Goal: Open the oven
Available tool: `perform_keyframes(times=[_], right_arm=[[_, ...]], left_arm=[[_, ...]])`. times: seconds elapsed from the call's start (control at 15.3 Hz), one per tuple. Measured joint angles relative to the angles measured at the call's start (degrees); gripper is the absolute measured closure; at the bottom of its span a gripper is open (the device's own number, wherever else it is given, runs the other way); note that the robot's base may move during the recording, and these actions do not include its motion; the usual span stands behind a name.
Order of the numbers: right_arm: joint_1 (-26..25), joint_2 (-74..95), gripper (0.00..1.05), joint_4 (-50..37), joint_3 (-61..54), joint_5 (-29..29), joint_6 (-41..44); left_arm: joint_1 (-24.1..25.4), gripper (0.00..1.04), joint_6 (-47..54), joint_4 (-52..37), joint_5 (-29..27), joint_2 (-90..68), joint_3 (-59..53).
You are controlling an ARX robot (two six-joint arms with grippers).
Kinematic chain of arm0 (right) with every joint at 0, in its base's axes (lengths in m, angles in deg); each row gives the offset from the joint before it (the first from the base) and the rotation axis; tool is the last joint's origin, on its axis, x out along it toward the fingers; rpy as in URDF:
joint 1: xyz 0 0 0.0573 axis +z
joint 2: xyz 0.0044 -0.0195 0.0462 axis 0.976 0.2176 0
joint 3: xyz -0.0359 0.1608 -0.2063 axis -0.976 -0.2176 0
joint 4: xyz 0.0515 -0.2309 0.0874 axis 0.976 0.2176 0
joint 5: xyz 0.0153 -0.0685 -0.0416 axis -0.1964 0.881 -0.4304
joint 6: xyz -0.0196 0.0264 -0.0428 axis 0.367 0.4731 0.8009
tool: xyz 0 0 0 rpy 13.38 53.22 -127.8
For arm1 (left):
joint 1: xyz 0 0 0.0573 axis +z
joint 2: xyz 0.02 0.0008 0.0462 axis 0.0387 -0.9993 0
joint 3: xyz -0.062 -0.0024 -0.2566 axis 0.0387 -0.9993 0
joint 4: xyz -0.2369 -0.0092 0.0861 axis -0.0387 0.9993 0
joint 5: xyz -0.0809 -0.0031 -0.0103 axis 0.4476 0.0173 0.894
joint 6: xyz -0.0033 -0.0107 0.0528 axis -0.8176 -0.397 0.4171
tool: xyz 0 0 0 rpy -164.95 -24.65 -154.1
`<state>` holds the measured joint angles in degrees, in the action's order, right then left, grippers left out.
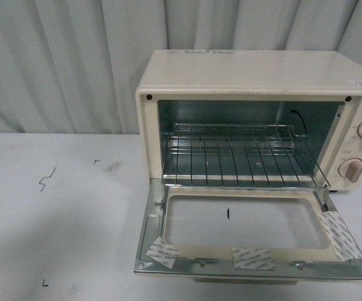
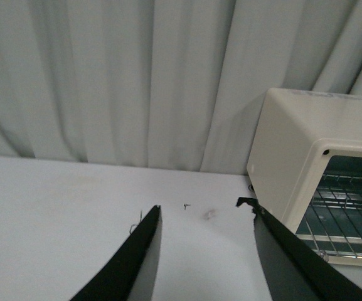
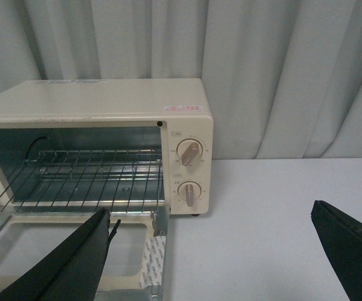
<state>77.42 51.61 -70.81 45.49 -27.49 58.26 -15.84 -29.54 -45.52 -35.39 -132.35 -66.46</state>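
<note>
Oven (image 1: pixel 256 74), door (image 1: pixel 157 233) flat down over table (image 1: pixel 55 216).

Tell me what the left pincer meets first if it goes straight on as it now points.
Likely the curtain: the open left pincer points over the table toward it. The oven sits beside that line; one finger might graze it, depth unclear.

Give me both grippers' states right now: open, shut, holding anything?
Left gripper: jaws open, holding nothing.
Right gripper: jaws open wide, holding nothing.
</note>
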Motion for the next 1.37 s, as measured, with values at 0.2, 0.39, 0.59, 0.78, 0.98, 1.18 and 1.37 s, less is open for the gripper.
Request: perform_keyframes(times=[0.2, 0.39, 0.59, 0.78, 0.98, 1.18, 1.37], right_arm=[[0.00, -0.02, 0.06, 0.02, 0.00, 0.04, 0.00], [0.00, -0.02, 0.06, 0.00, 0.00, 0.02, 0.00], [0.00, -0.02, 0.06, 0.00, 0.00, 0.00, 0.00], [0.00, -0.02, 0.06, 0.00, 0.00, 0.02, 0.00], [0.00, -0.02, 0.06, 0.00, 0.00, 0.02, 0.00], [0.00, -0.02, 0.06, 0.00, 0.00, 0.02, 0.00], [0.00, -0.02, 0.06, 0.00, 0.00, 0.02, 0.00]], left_arm=[[3.21, 0.87, 2.60, 6.91, 3.41, 6.93, -1.70], [5.95, 1.03, 3.15, 13.03, 6.08, 15.10, -2.51], [13.79, 1.03, 3.15, 25.90, 13.77, 29.18, -2.89], [13.57, 1.03, 3.15, 39.01, 13.97, 42.40, -2.89], [13.57, 1.03, 3.15, 41.66, 13.99, 45.07, -2.89], [13.57, 1.03, 3.15, 42.36, 13.97, 45.72, -2.89], [13.57, 1.03, 3.15, 45.59, 13.90, 47.93, -2.73]])
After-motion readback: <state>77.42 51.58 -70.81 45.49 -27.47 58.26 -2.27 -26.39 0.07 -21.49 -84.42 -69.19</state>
